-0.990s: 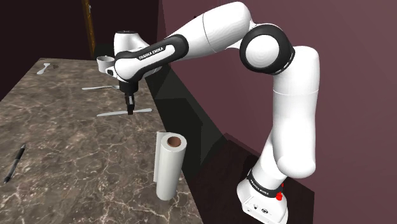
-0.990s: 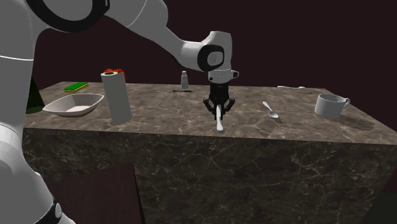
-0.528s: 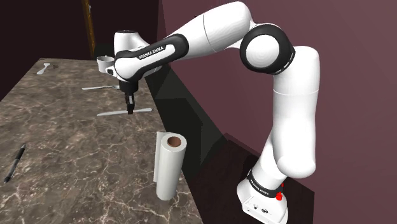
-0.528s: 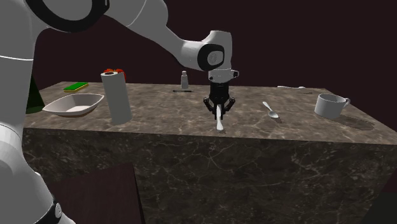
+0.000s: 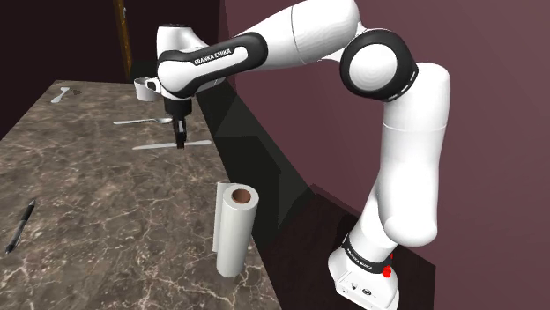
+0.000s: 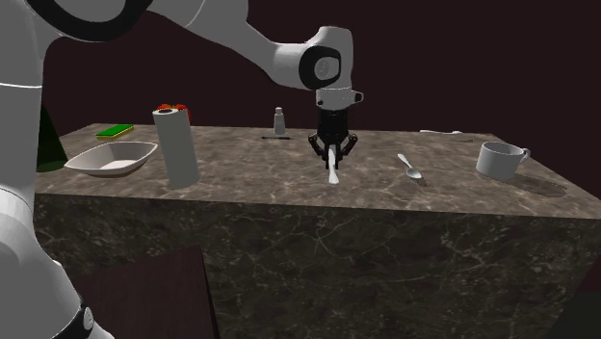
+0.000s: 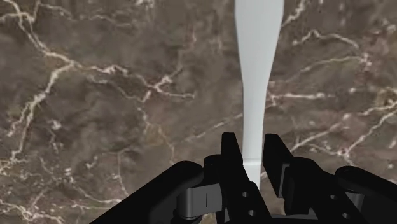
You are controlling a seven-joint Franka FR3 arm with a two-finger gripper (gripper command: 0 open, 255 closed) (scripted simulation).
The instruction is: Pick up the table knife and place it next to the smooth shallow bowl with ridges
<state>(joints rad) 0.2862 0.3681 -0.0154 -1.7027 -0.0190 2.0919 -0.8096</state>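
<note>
The table knife (image 5: 154,144) is pale grey and lies level in my gripper (image 5: 181,143), lifted a little above the dark marble table (image 5: 97,211) near its edge toward the stand. In the wrist view my gripper (image 7: 253,154) is shut on the knife (image 7: 256,89), whose long end runs away from the fingers (image 7: 232,153). From the second exterior view the knife (image 6: 333,173) hangs under the gripper (image 6: 332,157). The shallow white bowl (image 6: 111,159) sits at that view's left, beyond the paper towel roll.
An upright paper towel roll (image 5: 234,229) stands between gripper and bowl. A spoon (image 5: 141,121), a white mug (image 6: 501,159), a pen (image 5: 19,226), a small bottle (image 6: 279,121) and a green sponge (image 6: 117,130) also sit on the table.
The gripper has risen with the knife clasped in it, lifting the knife off the table. The fingers stayed shut.
</note>
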